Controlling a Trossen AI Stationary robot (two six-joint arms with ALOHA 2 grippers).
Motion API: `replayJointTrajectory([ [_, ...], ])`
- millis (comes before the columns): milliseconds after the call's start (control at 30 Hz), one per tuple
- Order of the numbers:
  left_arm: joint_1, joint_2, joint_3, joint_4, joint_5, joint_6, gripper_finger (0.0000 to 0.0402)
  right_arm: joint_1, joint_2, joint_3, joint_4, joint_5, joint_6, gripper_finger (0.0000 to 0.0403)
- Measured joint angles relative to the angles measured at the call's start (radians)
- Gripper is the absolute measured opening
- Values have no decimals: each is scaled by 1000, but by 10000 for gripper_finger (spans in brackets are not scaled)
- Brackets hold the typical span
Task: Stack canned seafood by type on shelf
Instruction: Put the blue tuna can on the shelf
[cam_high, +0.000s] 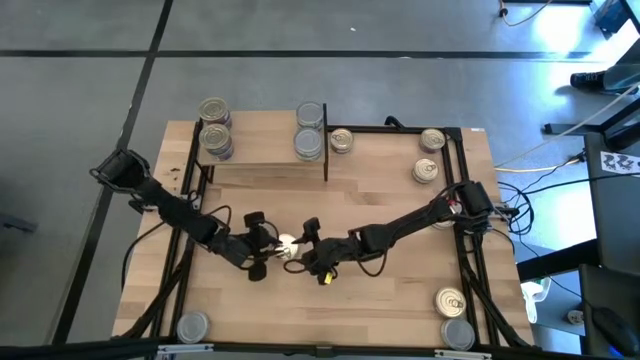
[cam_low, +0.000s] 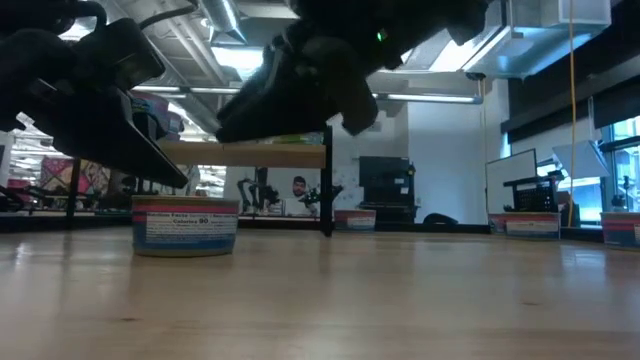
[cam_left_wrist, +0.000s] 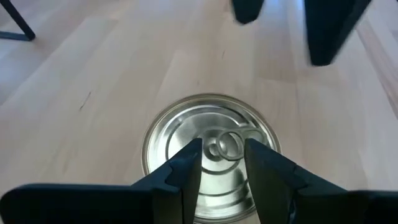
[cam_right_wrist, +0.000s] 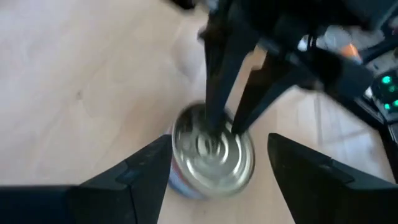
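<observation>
We see both dark grippers meeting over one short round silver tin with a pull-tab lid (cam_left_wrist: 210, 152) standing near the middle of the light-wood table (cam_high: 400, 290). The left gripper (cam_left_wrist: 222, 163) hovers above the lid, fingers narrowly apart over the ring. The right gripper (cam_right_wrist: 217, 162) faces it with fingers wide apart. Other tins (cam_high: 214, 125) sit stacked on the low raised wooden shelf (cam_high: 262, 152) at the far left.

Bright overhead light; glare on tin lid (cam_left_wrist: 208, 152); right wrist view motion-blurred.
</observation>
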Motion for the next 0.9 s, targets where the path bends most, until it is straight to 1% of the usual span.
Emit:
replayJointTrajectory([
  [67,0,0,0,0,0,8,117,0,0,1,8,-34,0,264],
  [233,0,-1,1,-14,0,-7,117,0,0,2,77,-47,0,264],
  [333,0,-1,1,-28,0,-23,117,0,0,1,48,-77,7,267],
  [533,0,-1,1,-29,19,-35,117,0,0,1,-9,-92,84,312],
  [633,0,-1,2,-39,21,-32,117,0,1,1,-11,-92,45,332],
  [700,0,-1,2,-67,23,-32,117,0,8,1,-7,-91,2,338],
  [900,0,-6,6,-148,12,-71,117,-5,31,1,5,-92,-61,333],
])
